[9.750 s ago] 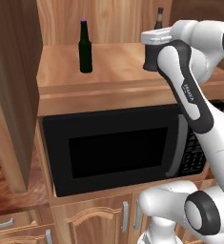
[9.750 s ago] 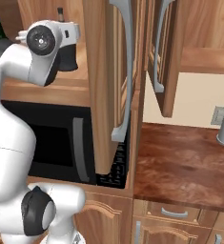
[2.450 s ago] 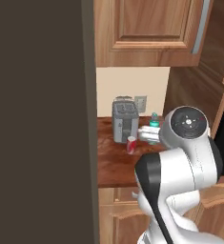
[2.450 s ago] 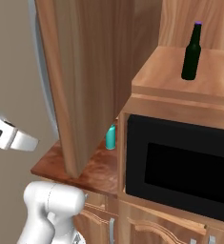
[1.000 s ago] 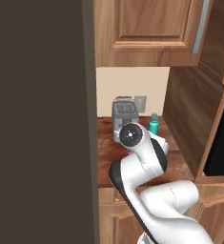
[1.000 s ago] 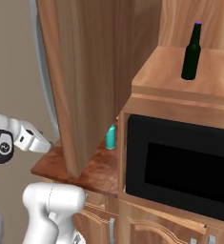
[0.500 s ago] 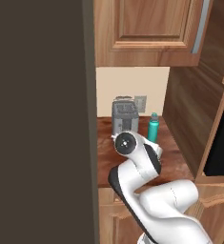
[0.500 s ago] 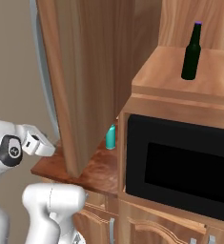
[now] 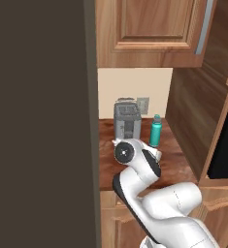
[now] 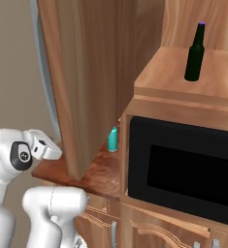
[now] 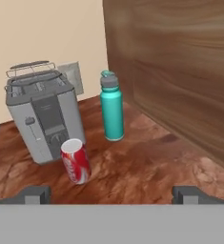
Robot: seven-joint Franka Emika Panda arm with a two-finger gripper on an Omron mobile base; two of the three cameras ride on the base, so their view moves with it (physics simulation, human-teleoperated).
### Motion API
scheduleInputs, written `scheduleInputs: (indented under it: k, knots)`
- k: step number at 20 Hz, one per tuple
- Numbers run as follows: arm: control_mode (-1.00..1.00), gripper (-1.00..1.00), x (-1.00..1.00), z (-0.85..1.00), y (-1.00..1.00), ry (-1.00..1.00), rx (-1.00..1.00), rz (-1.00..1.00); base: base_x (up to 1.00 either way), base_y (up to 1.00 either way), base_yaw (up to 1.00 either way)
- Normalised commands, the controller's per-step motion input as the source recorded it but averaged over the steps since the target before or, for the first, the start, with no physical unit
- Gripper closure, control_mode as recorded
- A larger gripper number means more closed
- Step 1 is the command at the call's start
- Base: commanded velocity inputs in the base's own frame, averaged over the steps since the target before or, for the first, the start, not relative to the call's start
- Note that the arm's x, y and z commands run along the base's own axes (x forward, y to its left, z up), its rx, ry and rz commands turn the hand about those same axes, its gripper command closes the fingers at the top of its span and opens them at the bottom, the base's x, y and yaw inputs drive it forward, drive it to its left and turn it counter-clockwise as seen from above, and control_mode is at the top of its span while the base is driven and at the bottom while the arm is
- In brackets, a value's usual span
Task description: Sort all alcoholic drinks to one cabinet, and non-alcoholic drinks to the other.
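Observation:
In the hand view a small red soda can [image 11: 76, 161] with a silver top stands on the brown counter [image 11: 147, 167], just in front of a toaster. A teal bottle [image 11: 112, 107] with a grey cap stands upright behind it and to its right, also seen at the back of the counter [image 9: 155, 131] [image 10: 113, 139]. My gripper [image 11: 113, 195] is open, low over the counter's near edge, with nothing between its fingertips [image 11: 35, 194]. A slim dark-green bottle [image 10: 195, 52] with a purple cap stands on the wooden box over the microwave.
A grey toaster [image 11: 42, 116] [image 9: 127, 120] sits at the back left by a wall socket. A tall wood panel [image 11: 180, 71] walls the counter on the right. A dark tall side [image 9: 38, 121] stands at the left, closed upper cabinets [image 9: 149, 29] above, the black microwave [image 10: 183, 164] to the right.
Over the last second the arm has swung lower and in toward the counter, bringing the hand nearer the can. The jaws stayed open. The drinks have not moved.

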Motion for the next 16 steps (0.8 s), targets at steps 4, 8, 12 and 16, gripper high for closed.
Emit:
scheduleInputs:
  k: [4, 8, 12, 16]
  knots:
    - [-1.0, -1.0, 0.33, -0.08, 0.0, 0.0, -0.05, -0.04, 0.0, 0.0, 0.0]
    - [-1.0, -1.0, 0.27, -0.14, 0.0, 0.0, -0.05, -0.06, 0.0, 0.0, 0.0]
    - [-1.0, -1.0, 0.22, -0.17, 0.0, 0.0, -0.06, -0.06, 0.0, 0.0, 0.0]
    - [-1.0, -1.0, 0.17, -0.19, 0.0, 0.0, -0.05, -0.07, 0.0, 0.0, 0.0]
